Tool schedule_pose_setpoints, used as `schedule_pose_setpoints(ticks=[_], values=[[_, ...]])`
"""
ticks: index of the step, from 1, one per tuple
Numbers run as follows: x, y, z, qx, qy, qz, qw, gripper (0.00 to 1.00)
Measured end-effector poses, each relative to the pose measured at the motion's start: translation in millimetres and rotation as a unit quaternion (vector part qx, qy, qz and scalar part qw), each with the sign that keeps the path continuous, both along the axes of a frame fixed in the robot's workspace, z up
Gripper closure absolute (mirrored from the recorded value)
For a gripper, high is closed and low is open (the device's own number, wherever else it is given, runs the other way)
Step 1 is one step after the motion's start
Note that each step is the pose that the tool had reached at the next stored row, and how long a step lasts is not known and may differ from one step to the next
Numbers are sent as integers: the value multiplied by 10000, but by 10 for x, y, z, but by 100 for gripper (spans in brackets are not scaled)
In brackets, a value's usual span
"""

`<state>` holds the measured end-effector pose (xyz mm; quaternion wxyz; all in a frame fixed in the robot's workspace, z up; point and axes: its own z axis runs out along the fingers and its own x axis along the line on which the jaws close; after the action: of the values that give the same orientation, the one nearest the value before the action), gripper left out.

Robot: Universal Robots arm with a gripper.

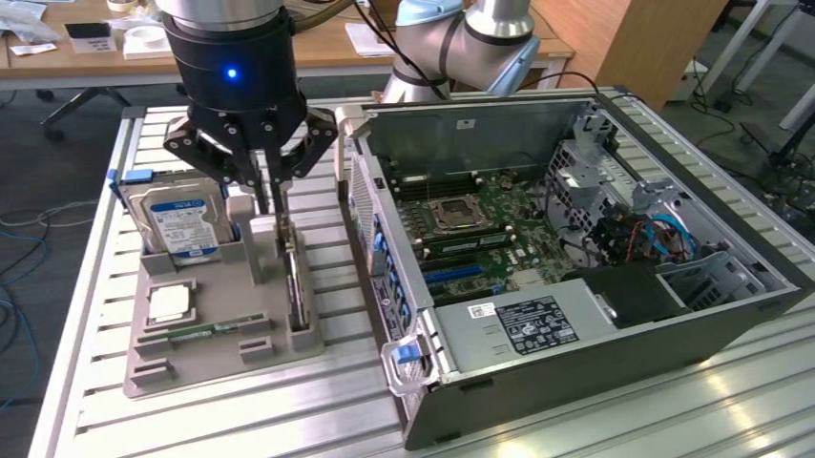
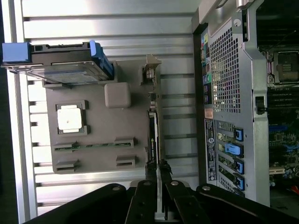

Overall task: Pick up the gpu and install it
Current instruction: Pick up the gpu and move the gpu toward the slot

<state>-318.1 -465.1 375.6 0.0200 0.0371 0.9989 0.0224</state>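
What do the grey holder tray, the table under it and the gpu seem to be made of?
The holder tray: probably matte grey plastic, dull and evenly coloured, with moulded slots. The table: likely brushed aluminium, ribbed slats with bright reflections. The gpu: circuit board, seemingly, with a metal end bracket; seen edge-on, so uncertain.

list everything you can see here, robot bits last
table: 1, silver slats, under everything
tray: 1, grey, on the table
computer case: 1, dark grey, open, exterior view's right
gpu: 1, black, on edge in the tray slot nearest the computer case
hard drive: 1, silver with blue label, upright in the tray
processor chip: 1, silver, flat on the tray
memory stick: 1, green, on its long edge in the tray
gripper: 1, black, at the gpu's top edge
arm: 1, silver-grey, behind the computer case
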Motion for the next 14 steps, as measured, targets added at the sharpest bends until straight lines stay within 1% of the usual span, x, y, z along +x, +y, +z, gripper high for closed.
schedule_pose_setpoints(ticks=[1,2,4,6,7,8,9,14], values=[[0,0,0,0,0,0,10000,76],[0,0,0,0,0,-1,10000,76],[0,0,0,0,0,0,10000,65],[0,0,0,0,0,0,10000,65],[0,0,0,0,0,-1,10000,59],[0,0,0,0,0,0,10000,59],[0,0,0,0,0,-1,10000,53],[0,0,0,0,0,0,10000,53]])
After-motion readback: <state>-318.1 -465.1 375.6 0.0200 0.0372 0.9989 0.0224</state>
